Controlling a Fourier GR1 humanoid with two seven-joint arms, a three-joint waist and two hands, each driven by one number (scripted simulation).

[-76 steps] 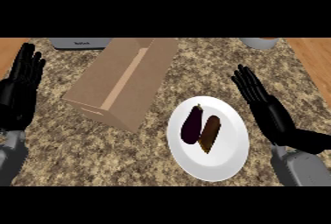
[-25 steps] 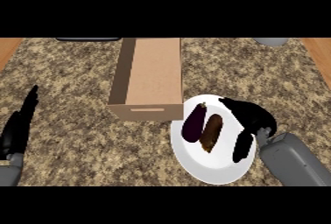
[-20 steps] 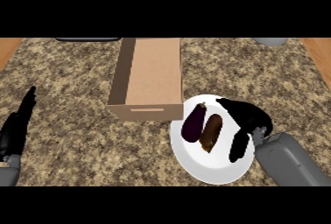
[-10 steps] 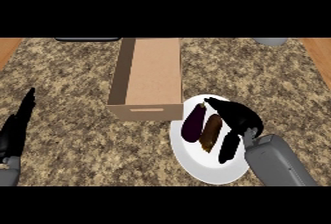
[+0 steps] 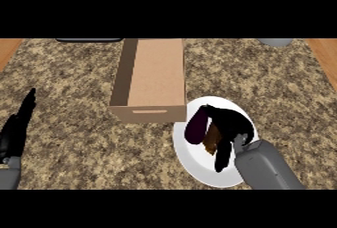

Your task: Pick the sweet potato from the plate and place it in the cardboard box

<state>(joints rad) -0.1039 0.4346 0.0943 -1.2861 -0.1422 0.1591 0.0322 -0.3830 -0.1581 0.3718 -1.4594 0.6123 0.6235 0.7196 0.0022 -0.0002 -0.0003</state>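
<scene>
The right hand [image 5: 230, 129] is lowered over the plate [image 5: 197, 165], fingers curled down across the sweet potato [image 5: 212, 138], which lies on the plate and is partly hidden by the hand. A dark purple vegetable [image 5: 195, 127] lies just beside it on the left, touching it. The open box [image 5: 150, 75] stands on the table [image 5: 79, 133], its near corner just beside the plate's rim. The left hand [image 5: 16, 129] is seen at the left edge, open, fingers straight.

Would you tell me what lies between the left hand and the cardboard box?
Only bare counter separates the left hand from the cardboard box, as the head view shows.
</scene>
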